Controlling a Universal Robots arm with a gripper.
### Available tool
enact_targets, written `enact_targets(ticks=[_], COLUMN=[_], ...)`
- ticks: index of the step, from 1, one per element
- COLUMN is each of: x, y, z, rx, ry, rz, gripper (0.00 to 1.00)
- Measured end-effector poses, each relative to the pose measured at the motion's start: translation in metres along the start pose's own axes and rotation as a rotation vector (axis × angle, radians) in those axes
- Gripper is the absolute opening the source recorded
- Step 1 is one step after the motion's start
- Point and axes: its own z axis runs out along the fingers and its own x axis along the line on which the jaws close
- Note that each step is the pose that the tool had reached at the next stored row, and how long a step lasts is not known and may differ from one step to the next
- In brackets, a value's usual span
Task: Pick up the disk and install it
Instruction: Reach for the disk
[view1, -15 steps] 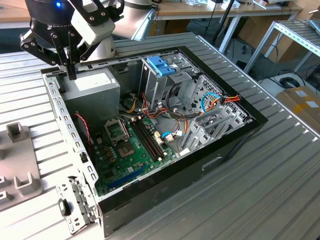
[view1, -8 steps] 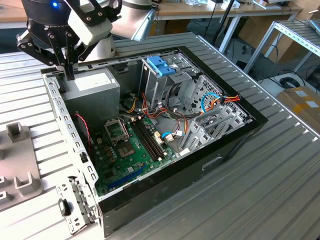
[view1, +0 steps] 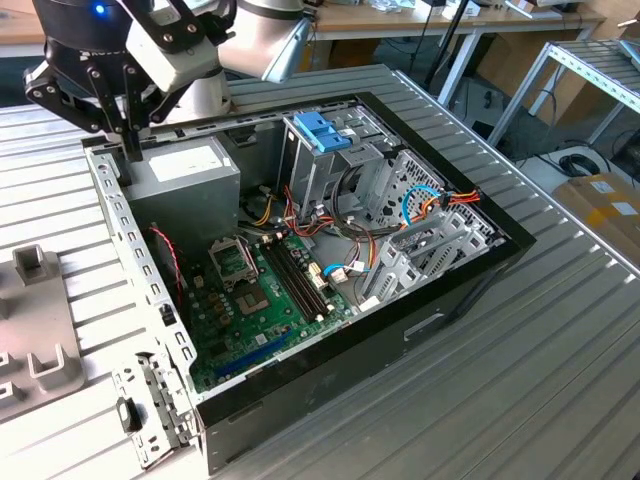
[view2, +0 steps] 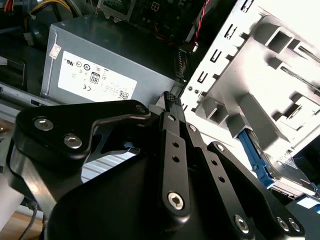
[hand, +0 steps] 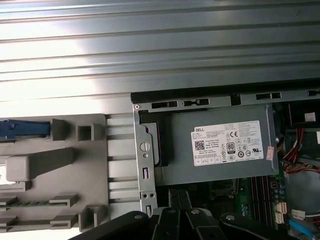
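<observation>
Hovering tool (view2: 172, 99) apart from disk (hand: 22, 129)

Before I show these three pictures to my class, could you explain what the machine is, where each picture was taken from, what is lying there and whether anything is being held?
The machine is a robot arm ending in a black gripper, a two-fingered clamp. The exterior view comes from a camera standing off the arm; both wrist views come from cameras riding on the arm. On a ribbed metal table lies an open computer case with a green motherboard and a grey power-supply box. Beside the case, at the exterior view's left, is a grey moulded holder; the first wrist view shows a blue plastic piece in it. The gripper hangs over the case corner by the power-supply box, fingers together, holding nothing.
</observation>
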Motion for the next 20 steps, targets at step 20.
enact_targets(ticks=[20], x=[0.0134], y=[-0.001], z=[-0.0004], rx=[0.0], ry=[0.0], rz=[0.0], gripper=[0.1])
